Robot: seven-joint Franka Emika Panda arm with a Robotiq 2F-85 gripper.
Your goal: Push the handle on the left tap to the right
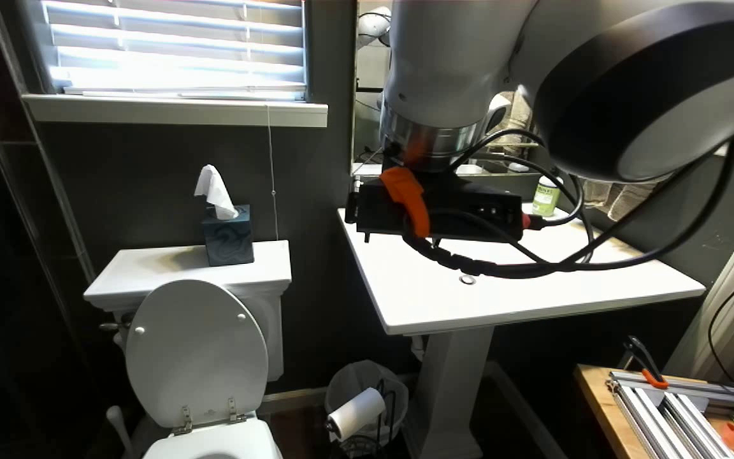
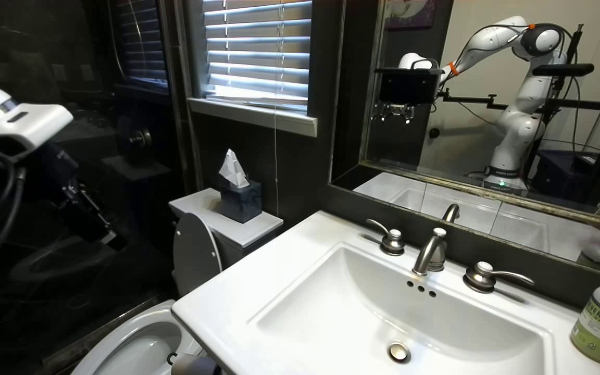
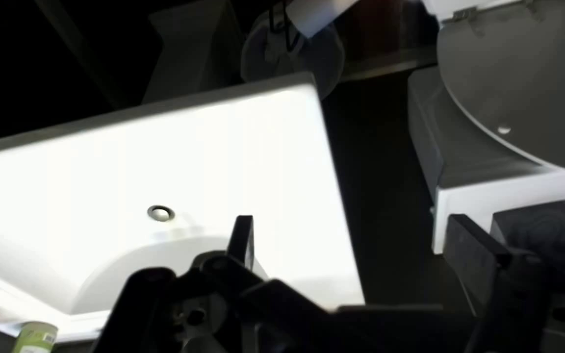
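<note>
Atop L tap [image 2: 392, 246], handle [image 2: 378, 225] slim, curved, silvery w/ sheen; hand [image 3: 356, 240] spread wide.

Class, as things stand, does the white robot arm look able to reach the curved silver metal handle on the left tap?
Probably yes: the black two-fingered gripper is open, and nothing visible blocks the handle from above.

Domestic bathroom, toilet [image 1: 249, 437] with raised lid [image 1: 195, 350], tissue box [image 1: 229, 237] on the tank [image 1: 160, 262], paper roll [image 1: 359, 413] near a waste bin [image 1: 357, 376], white pedestal sink [image 2: 263, 276] with curved metal spout [image 2: 427, 255] and two lever taps [image 2: 392, 243], wall mirror [image 2: 456, 151] above, slatted window blinds [image 1: 176, 57].
</note>
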